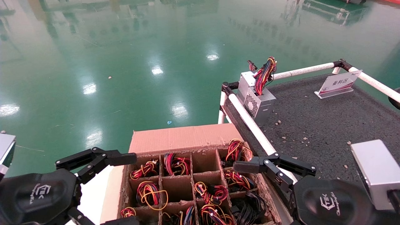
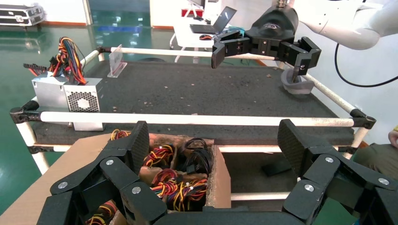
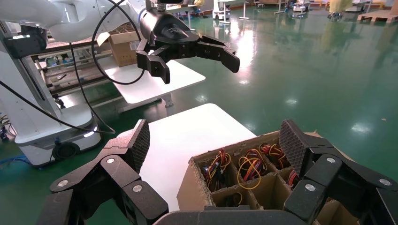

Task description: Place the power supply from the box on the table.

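Two grippers bracket your box (image 1: 184, 137): the left gripper (image 1: 109, 190) sits at its left edge and the right gripper (image 1: 247, 200) at its right edge, both with fingers spread wide and holding nothing. You can read a white logo on each black gripper body; the letters look like "TEK", with a line of script beside it too small to make out. On the counter (image 1: 318, 122) a clear sign stand (image 1: 337, 83) carries a white card with red characters, seen upright from the head camera and reading "备料区". The power supply (image 1: 256, 97) stands on the counter's far left corner, just inside the white pipe rail (image 1: 250, 122), honeycomb grille facing the box and its red-yellow-black wires rising from the top. The counter is dark grey and rough, scattered with tan crumbs, and framed by white pipes with black joints. The box stands just beside the counter's left rail, its flap folded outward away from you and its divider cells holding bundles of coloured wire. Beyond it you see a glossy green floor (image 1: 125, 62) reflecting ceiling lights. The right wrist view shows a white table (image 3: 187, 136) next to the box.
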You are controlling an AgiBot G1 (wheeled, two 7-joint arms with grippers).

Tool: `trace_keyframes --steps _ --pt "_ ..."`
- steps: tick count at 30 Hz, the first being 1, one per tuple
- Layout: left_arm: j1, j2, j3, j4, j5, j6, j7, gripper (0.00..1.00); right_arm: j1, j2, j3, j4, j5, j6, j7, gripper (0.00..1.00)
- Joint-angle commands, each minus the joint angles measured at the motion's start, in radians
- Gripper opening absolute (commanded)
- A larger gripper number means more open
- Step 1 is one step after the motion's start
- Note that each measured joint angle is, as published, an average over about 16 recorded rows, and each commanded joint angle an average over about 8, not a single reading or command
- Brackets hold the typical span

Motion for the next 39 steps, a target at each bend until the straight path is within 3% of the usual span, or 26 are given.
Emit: trace_keyframes --steps 1,39 --pt "0.0 0.0 0.0 0.0 0.0 0.0 0.0 1.0 0.0 0.0 0.0 0.0 0.0 0.0 0.0 1.0" --pt "0.0 0.0 0.0 0.0 0.0 0.0 0.0 1.0 0.0 0.0 0.0 0.0 0.0 0.0 0.0 1.0"
